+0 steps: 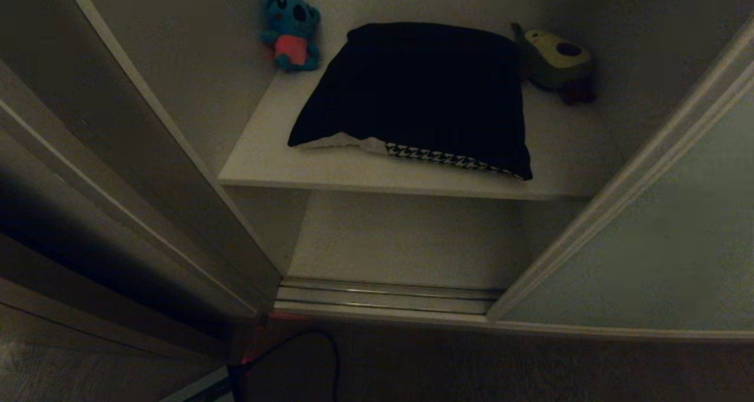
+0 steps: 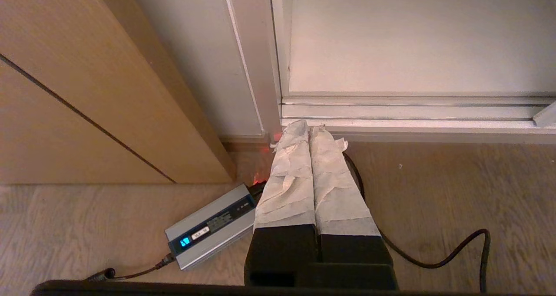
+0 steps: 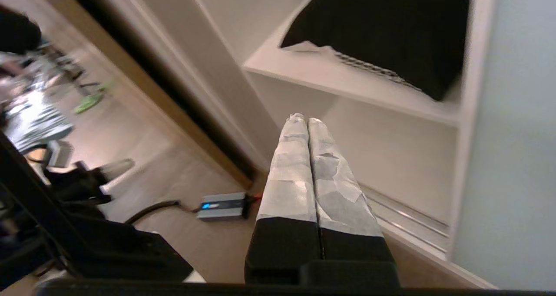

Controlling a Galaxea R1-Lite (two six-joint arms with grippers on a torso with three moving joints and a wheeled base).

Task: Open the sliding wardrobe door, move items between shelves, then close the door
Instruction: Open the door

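head: cushion (image 1: 418,95) lay upper centre on upper shelf (image 1: 353,175), sliding wardrobe door (image 1: 665,225) at right – slid aside | left wrist: left gripper (image 2: 309,124) fingers pressed together, empty, centre frame above floor | right wrist: right gripper (image 3: 302,119) fingers together, empty – cushion upper right

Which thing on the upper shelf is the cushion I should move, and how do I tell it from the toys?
Look into the open wardrobe, past the sliding door on the right, to the upper shelf. The cushion lies flat in its middle, between a blue plush toy and a green avocado-like plush toy. It is the largest item, dark on top, with a houndstooth strip at its front edge.
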